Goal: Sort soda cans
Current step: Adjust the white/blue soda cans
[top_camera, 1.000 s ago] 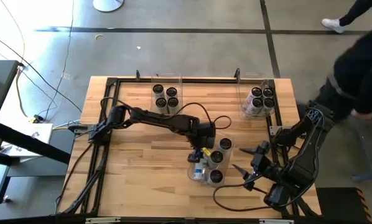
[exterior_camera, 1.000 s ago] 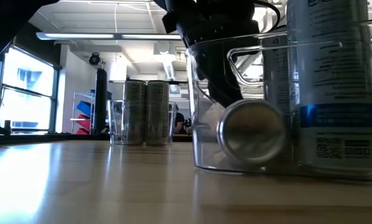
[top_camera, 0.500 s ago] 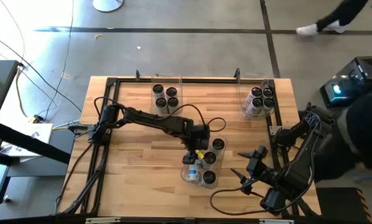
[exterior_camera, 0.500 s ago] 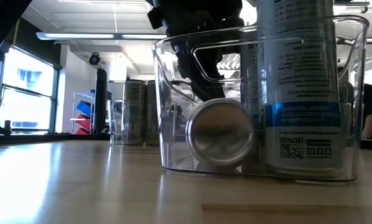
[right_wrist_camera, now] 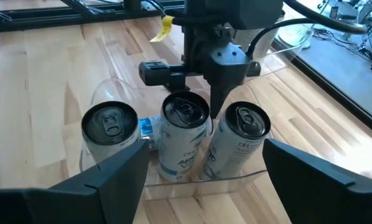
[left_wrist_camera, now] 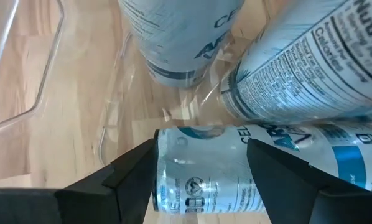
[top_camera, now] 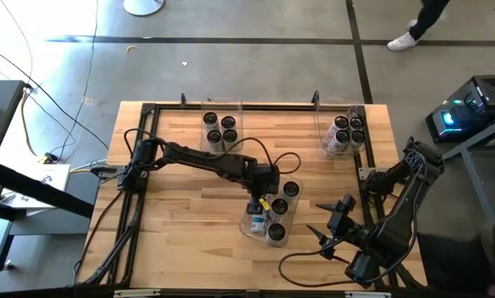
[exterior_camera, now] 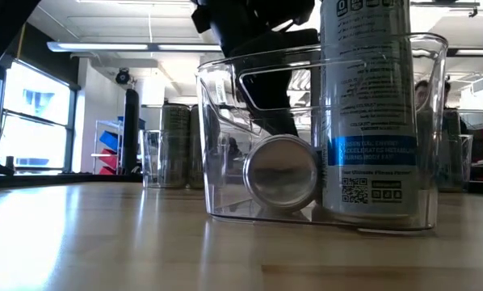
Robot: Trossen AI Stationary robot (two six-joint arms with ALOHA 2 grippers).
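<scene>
Left gripper straddling, fingers spread and not clamped, fallen can lying lengthwise across them inside near bin; right gripper open, waiting well apart beside bin.
</scene>
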